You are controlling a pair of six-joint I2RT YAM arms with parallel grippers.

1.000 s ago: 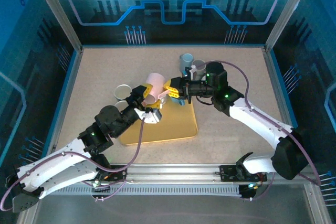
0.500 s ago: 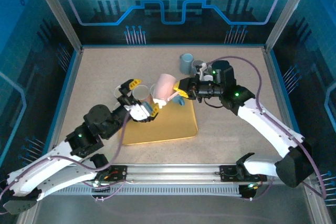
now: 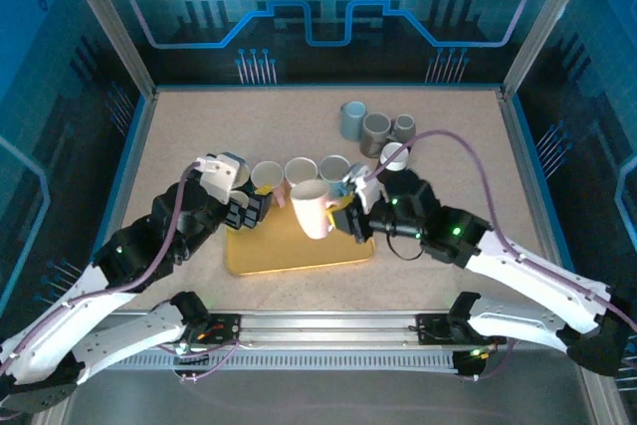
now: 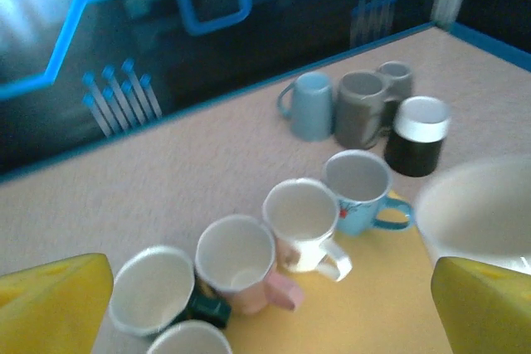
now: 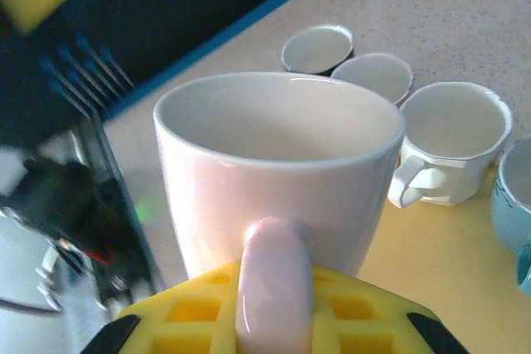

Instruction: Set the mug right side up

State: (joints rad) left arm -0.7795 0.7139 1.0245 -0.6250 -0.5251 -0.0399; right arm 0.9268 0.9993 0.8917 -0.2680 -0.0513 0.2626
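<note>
The pale pink mug (image 3: 313, 208) was held mouth up over the back part of the yellow board (image 3: 299, 254). It was smooth glossy ceramic with a rounded rim, straight walls and a thick loop handle. The right gripper (image 3: 345, 216) had its jaws closed on that handle, which in the right wrist view ran upright between the yellow grid-moulded pads. The mug's base hung clear of the board.

The left gripper (image 3: 245, 208) sat just left of the mug at the board's back left corner, its jaws spread wide and holding nothing.

Along the board's back edge a row of upright mugs stood close together: a dark green mug (image 4: 162, 296), a darker pink mug (image 4: 236, 256), a white mug (image 4: 303, 220) with faceted walls and a light blue mug (image 4: 358, 186). Farther back, near the rear wall, stood an upturned blue-grey mug (image 4: 309, 107), a grey mug (image 4: 361, 108), a smaller grey mug (image 4: 397, 79) and a black cup (image 4: 417, 134) with a white rim, all touching or nearly so.

The surface (image 3: 199, 136) was speckled beige, matte and edged by a blue strip inside a metal frame. Its widest open stretches lay at the back left and along the right side, while the held mug was hemmed in by the row just behind it
</note>
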